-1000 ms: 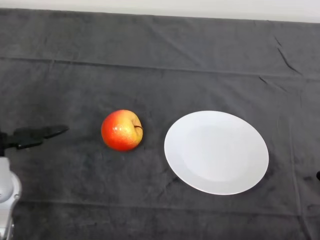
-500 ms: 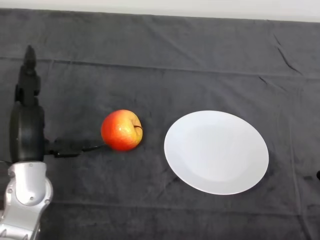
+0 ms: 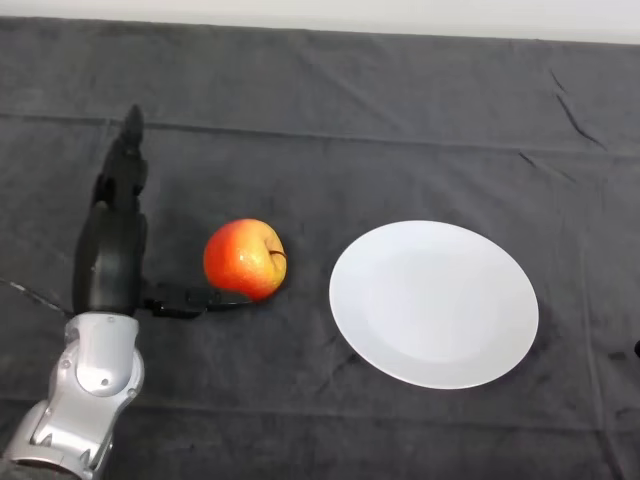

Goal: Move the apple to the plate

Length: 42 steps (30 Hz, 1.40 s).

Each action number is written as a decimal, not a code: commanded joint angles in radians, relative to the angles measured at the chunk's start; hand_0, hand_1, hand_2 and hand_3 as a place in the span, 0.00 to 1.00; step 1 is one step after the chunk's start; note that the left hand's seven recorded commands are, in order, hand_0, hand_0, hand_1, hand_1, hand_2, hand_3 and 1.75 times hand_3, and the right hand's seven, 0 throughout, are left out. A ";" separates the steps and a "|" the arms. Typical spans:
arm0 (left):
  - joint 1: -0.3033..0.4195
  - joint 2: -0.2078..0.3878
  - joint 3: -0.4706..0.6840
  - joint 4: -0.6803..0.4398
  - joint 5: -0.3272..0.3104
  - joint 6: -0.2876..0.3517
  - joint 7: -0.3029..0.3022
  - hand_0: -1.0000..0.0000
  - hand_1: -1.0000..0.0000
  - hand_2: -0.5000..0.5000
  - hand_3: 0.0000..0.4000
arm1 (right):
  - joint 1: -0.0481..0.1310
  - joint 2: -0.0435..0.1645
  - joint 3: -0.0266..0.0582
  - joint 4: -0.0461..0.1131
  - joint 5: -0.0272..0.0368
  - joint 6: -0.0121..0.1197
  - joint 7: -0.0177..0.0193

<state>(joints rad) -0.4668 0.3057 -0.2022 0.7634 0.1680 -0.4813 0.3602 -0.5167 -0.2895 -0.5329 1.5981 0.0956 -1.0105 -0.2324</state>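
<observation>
Beside the apple (image 3: 244, 260), spread hand (image 3: 112, 260)

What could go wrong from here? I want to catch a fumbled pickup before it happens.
1. The robot hand is open beside the apple, its thumb low at the fruit's near side and its fingers pointing away. The round apple could roll off if nudged before they close.
2. A closure this low and off-centre may squeeze the apple out.
3. The white plate lies close on the right; a rolling apple could bump its rim.

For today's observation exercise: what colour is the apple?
Red with yellow patches, apple, head view.
</observation>
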 commanded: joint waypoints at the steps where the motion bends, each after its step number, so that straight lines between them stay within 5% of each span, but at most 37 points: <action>1: -0.059 -0.017 -0.032 0.041 -0.012 -0.019 -0.013 1.00 1.00 0.50 0.00 | 0.109 0.072 -0.0072 0.083 0.0169 0.087 -0.0036; 9: -0.114 -0.030 -0.056 0.173 -0.036 -0.052 -0.034 0.97 1.00 0.48 0.03 | 0.108 0.072 -0.0068 0.085 0.0178 0.086 -0.0033; 10: -0.119 -0.031 -0.057 0.186 -0.038 -0.054 -0.037 0.14 1.00 0.07 0.86 | 0.108 0.072 -0.0068 0.086 0.0178 0.085 -0.0033; 11: -0.126 -0.032 -0.058 0.201 -0.041 -0.057 -0.041 0.00 1.00 0.00 1.00 | 0.107 0.072 -0.0068 0.086 0.0179 0.085 -0.0033; 12: -0.132 -0.033 -0.060 0.215 -0.044 -0.059 -0.043 0.00 1.00 0.00 1.00 | 0.107 0.072 -0.0068 0.087 0.0179 0.085 -0.0033; 14: -0.141 -0.037 -0.063 0.237 -0.047 -0.061 -0.045 0.00 0.55 0.22 1.00 | 0.107 0.072 -0.0068 0.087 0.0180 0.084 -0.0032; 15: -0.146 -0.039 -0.065 0.248 -0.048 -0.062 -0.045 0.00 0.02 0.49 1.00 | 0.107 0.072 -0.0069 0.088 0.0180 0.084 -0.0032; 29: -0.186 -0.030 -0.083 0.266 -0.052 -0.074 -0.058 0.00 0.00 0.50 1.00 | 0.106 0.071 -0.0079 0.091 0.0175 0.082 -0.0029; 42: -0.192 -0.040 -0.120 0.042 -0.023 -0.005 -0.031 0.00 0.00 0.50 1.00 | 0.106 0.071 -0.0085 0.091 0.0169 0.082 -0.0029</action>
<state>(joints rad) -0.5920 0.2736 -0.3059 0.8263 0.1408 -0.4897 0.3188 -0.5198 -0.2922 -0.5331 1.5987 0.0962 -1.0132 -0.2325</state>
